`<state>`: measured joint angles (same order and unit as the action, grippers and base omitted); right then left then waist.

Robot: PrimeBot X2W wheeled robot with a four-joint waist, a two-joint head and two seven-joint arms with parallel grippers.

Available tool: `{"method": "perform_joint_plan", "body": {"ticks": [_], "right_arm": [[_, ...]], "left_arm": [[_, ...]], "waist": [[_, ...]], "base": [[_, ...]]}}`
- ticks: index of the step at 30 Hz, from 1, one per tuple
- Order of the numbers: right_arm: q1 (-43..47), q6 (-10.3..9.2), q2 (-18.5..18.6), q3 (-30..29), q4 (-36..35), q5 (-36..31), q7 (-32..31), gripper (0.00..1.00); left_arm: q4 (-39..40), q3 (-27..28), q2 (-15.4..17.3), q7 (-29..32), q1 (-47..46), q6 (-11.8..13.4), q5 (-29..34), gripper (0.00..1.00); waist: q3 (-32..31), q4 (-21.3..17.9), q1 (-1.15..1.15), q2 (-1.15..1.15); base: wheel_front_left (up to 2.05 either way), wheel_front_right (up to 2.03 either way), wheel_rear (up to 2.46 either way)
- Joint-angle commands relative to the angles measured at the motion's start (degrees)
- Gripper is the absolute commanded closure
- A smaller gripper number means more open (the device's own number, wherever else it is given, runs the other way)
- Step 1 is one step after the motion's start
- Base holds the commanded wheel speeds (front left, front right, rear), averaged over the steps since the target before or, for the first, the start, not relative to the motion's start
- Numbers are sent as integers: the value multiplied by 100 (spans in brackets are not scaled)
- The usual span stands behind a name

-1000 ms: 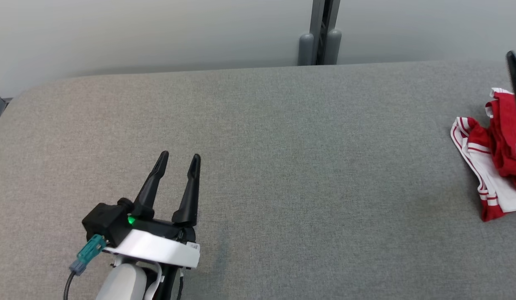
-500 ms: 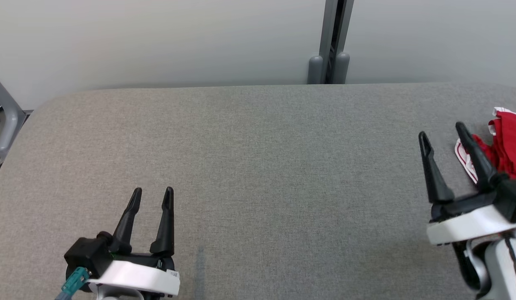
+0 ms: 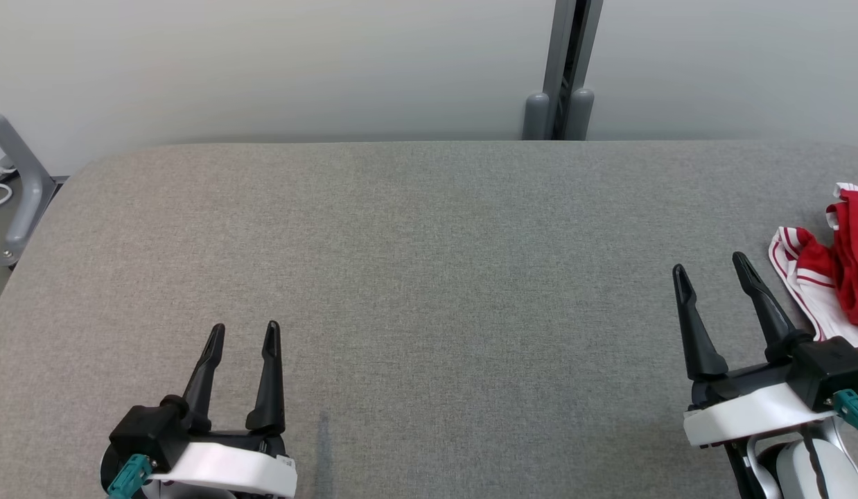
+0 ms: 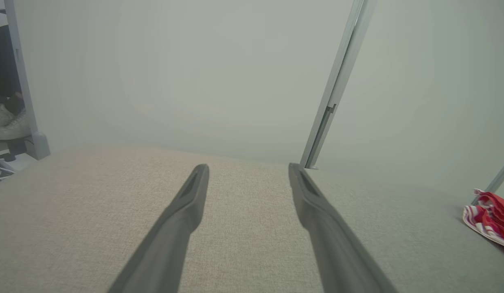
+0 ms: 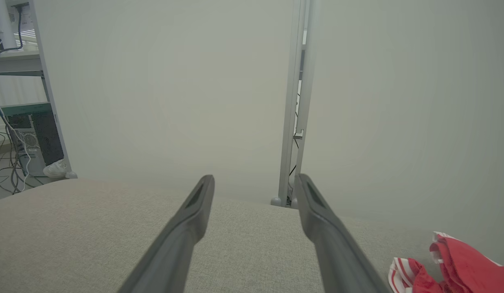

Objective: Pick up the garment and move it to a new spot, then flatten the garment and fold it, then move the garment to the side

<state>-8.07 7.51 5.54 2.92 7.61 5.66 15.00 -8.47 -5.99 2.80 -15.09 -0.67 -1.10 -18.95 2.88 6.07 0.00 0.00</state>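
The garment (image 3: 827, 277) is a loosely folded red cloth with white striped trim, lying at the far right edge of the grey table (image 3: 429, 277). It appears too at the right of the left wrist view as the garment (image 4: 490, 217) and in the lower right corner of the right wrist view as the garment (image 5: 447, 268). My right gripper (image 3: 710, 270) stands open just left of it, holding nothing. Near the front left of the table my left gripper (image 3: 243, 331) is open and empty. Seen from each wrist, the left gripper (image 4: 248, 167) and the right gripper (image 5: 255, 179) have fingers spread over bare cloth.
A grey post (image 3: 564, 69) rises behind the table against a pale wall. A grey metal frame (image 3: 16, 187) stands off the table's left end. Shelving and cables (image 5: 16, 122) sit far left in the right wrist view. A white shoe (image 4: 9, 124) lies on the floor beyond.
The head camera has shifted slightly, and the right gripper has come mostly into view. The right gripper has drawn back, away from the garment. The left gripper has drawn back toward the front edge.
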Motion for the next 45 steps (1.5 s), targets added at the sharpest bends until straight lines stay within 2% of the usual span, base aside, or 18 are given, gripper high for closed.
{"method": "perform_joint_plan", "body": {"ticks": [1, 45], "right_arm": [[30, -3, 11, -5, -39, -25, 27, 0], [27, -3, 16, 82, 165, 29, 29, 0]], "left_arm": [[14, 9, 27, 0, 22, 36, -5, 0], [-167, -48, 27, 0, 105, -80, -478, 0]], "waist": [[11, 5, 0, 0], [-38, 83, 0, 0]], "base": [[0, 0, 0], [0, 0, 0]]}}
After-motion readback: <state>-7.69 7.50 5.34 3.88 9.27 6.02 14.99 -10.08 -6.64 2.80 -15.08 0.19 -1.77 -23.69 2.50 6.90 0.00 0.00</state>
